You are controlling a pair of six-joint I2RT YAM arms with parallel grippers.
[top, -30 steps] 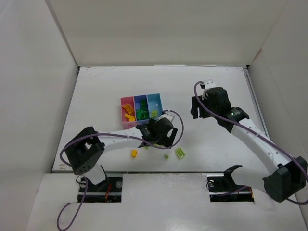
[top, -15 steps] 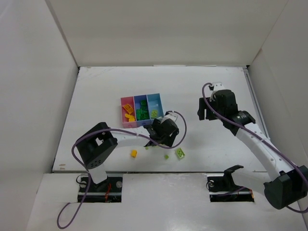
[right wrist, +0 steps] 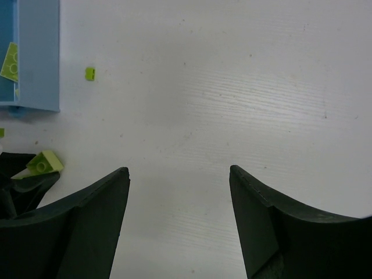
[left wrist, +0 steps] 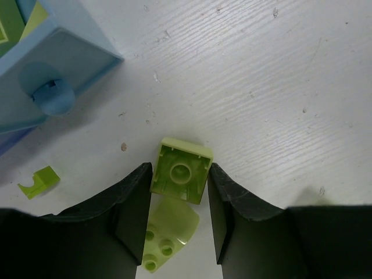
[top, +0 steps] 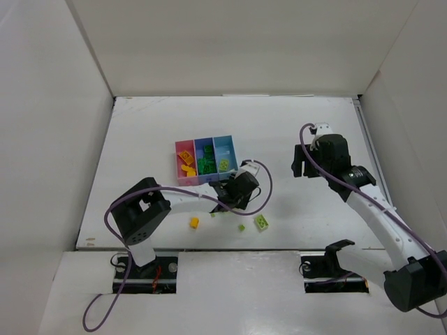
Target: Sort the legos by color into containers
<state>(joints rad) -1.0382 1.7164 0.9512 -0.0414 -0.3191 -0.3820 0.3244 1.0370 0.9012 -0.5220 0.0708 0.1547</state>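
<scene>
Moved: left gripper [left wrist: 179, 181] has closed in from wide open; right gripper [right wrist: 179, 170] has drifted nearer and rightward, away from the bins.
Pink bin [top: 184, 147]: we count several orange-yellow legos [top: 187, 168] in it.
Periwinkle bin [top: 203, 144]: dark green legos [top: 205, 165].
Light blue bin [top: 223, 142]: pale lime legos [top: 223, 165].
Left fingers [left wrist: 132, 215]: clenched on an upturned lime brick [left wrist: 182, 170], hollow side facing us and a pad against each flank. It sits on the table just off the light blue bin's near corner.
Studded lime piece [left wrist: 165, 232]: between the same fingers, partly under that brick.
Right fingers [right wrist: 87, 226]: spread wide over bare table, grasping nothing.
Loose on table: orange-yellow brick [top: 194, 222], lime plate [top: 262, 222] and small lime bit [top: 241, 227], all on the near side of the bins.
</scene>
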